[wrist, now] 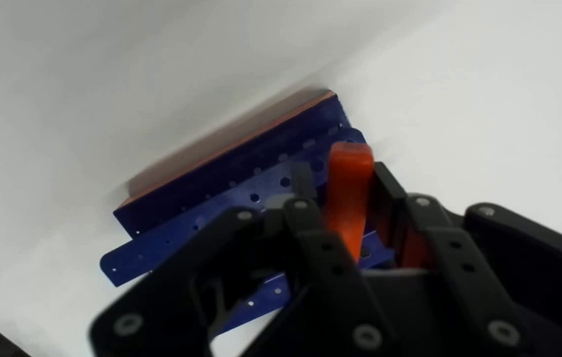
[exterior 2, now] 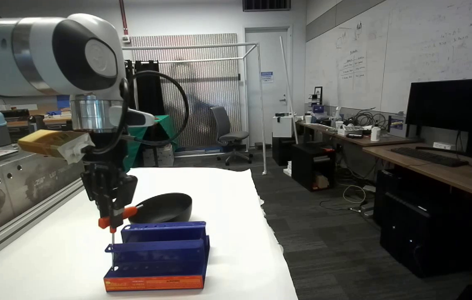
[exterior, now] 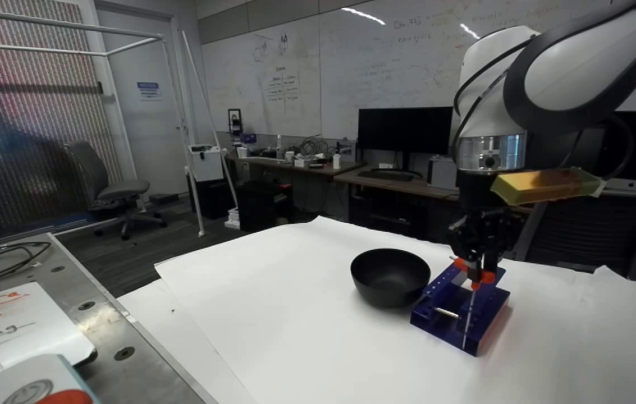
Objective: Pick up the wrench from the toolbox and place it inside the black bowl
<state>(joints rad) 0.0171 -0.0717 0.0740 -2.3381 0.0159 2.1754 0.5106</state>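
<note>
The wrench, a red-orange T-handled tool (exterior: 487, 277) (exterior 2: 129, 212) (wrist: 350, 193), stands upright with its thin silver shaft down through the dark blue toolbox (exterior: 441, 331) (exterior 2: 156, 258) (wrist: 221, 212). My gripper (exterior: 480, 271) (exterior 2: 114, 221) (wrist: 345, 183) points down over one end of the toolbox, its fingers close together around the handle. In the wrist view the handle lies against or near the right finger. A thin dark gap shows at the left finger, so I cannot tell if both press it. The black bowl (exterior: 389, 283) (exterior 2: 165, 208) stands beside the toolbox and looks empty.
A silver rod (exterior: 445, 312) lies in the toolbox. White paper (exterior: 295, 314) (exterior 2: 244, 258) covers the table. A metal bench (exterior: 93, 314) (exterior 2: 19, 196) with cables and a sign runs along one side. The table edge drops to the floor on another side.
</note>
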